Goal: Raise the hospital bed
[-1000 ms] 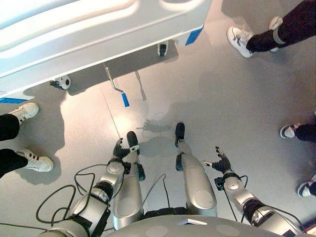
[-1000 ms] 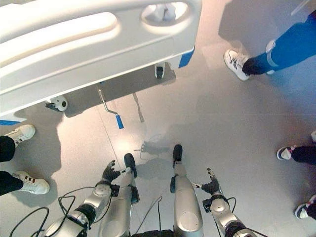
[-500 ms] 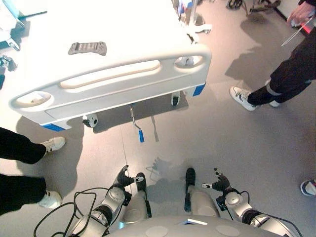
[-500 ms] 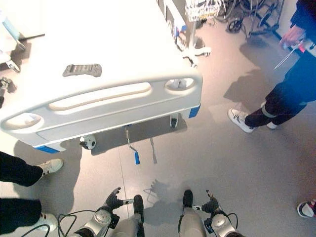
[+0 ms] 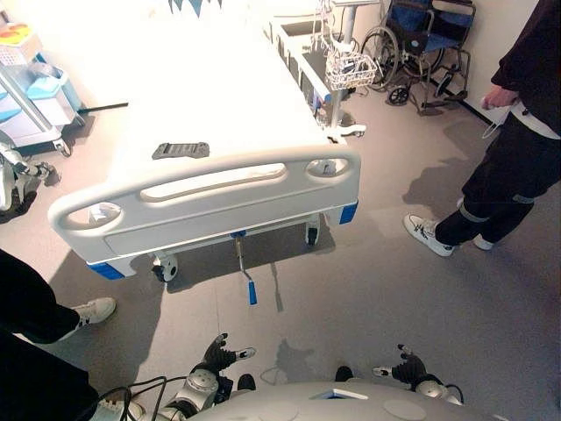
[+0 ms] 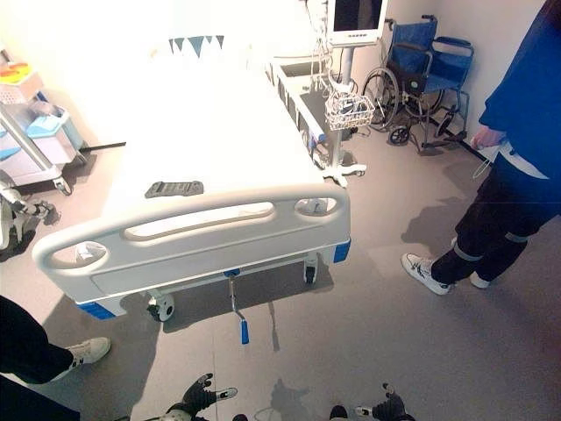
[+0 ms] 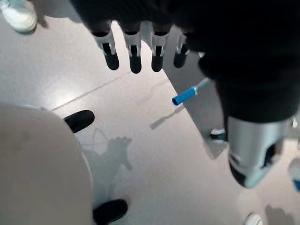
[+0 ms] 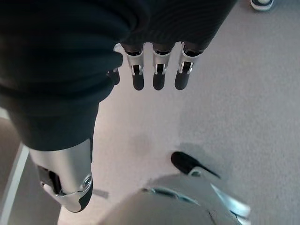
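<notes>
The crank's upper end was hidden under the bed's foot edge; the bed's far end was washed out by glare.

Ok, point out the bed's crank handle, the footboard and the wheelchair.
crank handle (image 5: 252, 293): left eye view, on its blue grip.
footboard (image 5: 210, 207): left eye view, on the panel below the long slot.
wheelchair (image 6: 427, 46): right eye view, on its blue backrest.

Glossy white plastic footboard, metal crank with blue grip, smooth grey floor
</notes>
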You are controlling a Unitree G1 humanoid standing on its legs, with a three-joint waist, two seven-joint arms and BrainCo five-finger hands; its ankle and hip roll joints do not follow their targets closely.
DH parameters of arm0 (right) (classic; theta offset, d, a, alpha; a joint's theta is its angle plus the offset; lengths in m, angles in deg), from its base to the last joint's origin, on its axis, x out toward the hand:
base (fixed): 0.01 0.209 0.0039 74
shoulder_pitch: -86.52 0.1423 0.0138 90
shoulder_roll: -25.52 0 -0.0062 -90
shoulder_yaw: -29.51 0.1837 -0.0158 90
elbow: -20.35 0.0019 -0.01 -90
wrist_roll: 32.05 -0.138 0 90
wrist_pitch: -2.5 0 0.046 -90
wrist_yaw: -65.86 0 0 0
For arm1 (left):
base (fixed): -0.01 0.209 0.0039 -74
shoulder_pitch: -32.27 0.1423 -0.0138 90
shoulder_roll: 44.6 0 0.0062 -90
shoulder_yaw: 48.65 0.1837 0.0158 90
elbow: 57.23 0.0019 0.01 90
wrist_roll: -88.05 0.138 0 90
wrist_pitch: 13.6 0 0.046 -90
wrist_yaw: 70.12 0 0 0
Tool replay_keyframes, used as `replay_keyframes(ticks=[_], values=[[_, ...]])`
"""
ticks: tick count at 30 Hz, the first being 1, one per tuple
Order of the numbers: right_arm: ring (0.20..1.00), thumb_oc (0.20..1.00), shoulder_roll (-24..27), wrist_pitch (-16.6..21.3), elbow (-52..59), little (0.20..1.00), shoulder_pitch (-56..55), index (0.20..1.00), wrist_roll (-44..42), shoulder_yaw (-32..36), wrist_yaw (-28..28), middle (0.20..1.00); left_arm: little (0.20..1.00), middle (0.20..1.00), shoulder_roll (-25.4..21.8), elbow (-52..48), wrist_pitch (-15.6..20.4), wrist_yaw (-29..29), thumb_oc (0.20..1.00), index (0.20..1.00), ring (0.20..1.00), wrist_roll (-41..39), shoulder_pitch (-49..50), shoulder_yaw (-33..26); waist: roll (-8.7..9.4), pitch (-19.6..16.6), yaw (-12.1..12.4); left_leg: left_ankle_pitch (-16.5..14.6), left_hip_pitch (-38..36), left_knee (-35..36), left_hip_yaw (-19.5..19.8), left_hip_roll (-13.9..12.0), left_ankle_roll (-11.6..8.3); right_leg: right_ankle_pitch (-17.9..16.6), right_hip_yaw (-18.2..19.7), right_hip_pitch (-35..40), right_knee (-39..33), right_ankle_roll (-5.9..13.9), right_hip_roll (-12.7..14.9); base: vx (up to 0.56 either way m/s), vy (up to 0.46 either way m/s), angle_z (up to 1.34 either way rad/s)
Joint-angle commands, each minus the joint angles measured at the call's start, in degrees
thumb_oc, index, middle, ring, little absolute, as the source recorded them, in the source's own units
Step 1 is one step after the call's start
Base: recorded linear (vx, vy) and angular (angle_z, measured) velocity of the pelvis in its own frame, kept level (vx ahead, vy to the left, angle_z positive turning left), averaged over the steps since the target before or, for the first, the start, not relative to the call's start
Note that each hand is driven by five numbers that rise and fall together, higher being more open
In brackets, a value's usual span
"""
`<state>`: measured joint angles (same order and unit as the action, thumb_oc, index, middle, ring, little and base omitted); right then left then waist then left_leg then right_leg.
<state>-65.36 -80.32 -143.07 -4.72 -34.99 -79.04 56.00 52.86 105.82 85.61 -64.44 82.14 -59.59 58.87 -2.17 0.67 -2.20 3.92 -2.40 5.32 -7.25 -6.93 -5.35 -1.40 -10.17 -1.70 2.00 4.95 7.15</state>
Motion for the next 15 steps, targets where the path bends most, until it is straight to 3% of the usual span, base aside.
replay_keyframes(ticks=[1,15], values=[[1.0,1.0,-0.62,-1.09,-2.21,1.0,2.94,1.0,-1.78,1.78,1.15,1.0,1.0,1.0,0.33,1.15,-0.15,-1.79,1.0,1.0,1.0,-0.29,-3.13,-1.21,2.68,2.74,0.53,-2.69,-2.36,-4.62,-0.06,2.2,1.26,2.06,-0.58,2.29,5.38,4.64,1.95,0.01,-0.049,0.02],[1.0,1.0,-1.36,-1.82,-2.69,1.0,2.4,1.0,-0.27,0.93,1.74,1.0,1.0,1.0,0.29,3.32,-1.51,-2.72,1.0,1.0,1.0,4.18,-2.11,-1.43,2.57,0.96,1.06,-2.77,-3.64,-4.5,0.38,1.7,0.86,1.93,-0.99,5.63,2.26,4.15,1.43,0.0,-0.022,0.05]])
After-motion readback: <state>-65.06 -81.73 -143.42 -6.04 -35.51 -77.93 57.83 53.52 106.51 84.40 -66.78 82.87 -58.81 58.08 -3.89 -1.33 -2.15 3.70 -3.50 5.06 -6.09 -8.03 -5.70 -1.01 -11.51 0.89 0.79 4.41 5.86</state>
